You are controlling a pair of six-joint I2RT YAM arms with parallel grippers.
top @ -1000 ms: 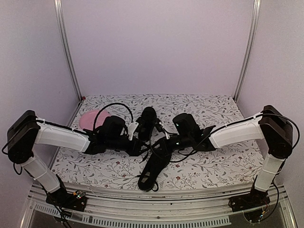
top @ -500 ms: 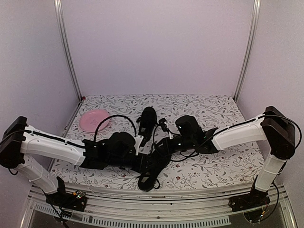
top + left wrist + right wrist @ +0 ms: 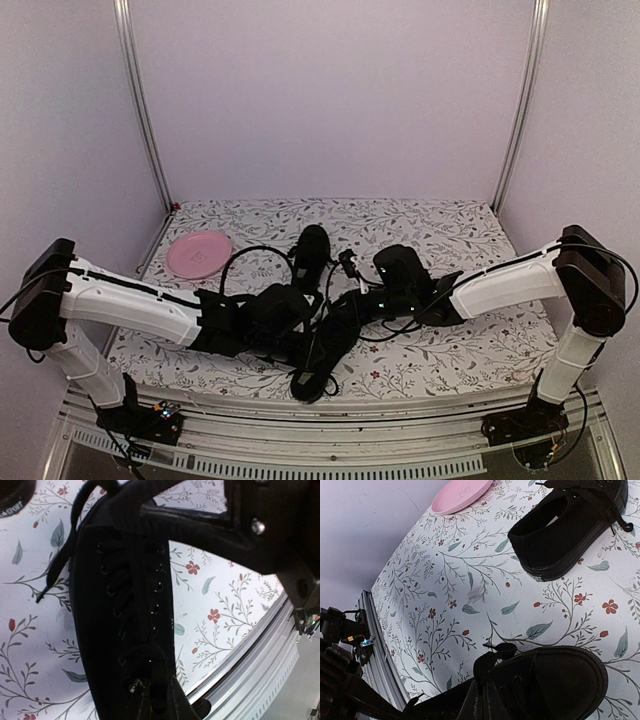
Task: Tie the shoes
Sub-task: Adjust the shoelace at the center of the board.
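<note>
Two black shoes are seen on the flowered cloth [image 3: 450, 350]: the near shoe [image 3: 322, 352] lies aslant close to the table's front edge, between the two arms, and the far shoe [image 3: 311, 255] stands on its sole just behind it, with the pink plate [image 3: 200, 253] well off to the left. The right gripper [image 3: 479, 695] is closed, its fingers pinched together on a lace [image 3: 492, 657] of the near shoe, a short loop of which is seen rising from the tips. The left gripper [image 3: 150, 700] is set down over the laced front of the same shoe; its fingers are almost together and still closing. A loose lace end [image 3: 50, 575] lies on the cloth beside the near shoe.
</note>
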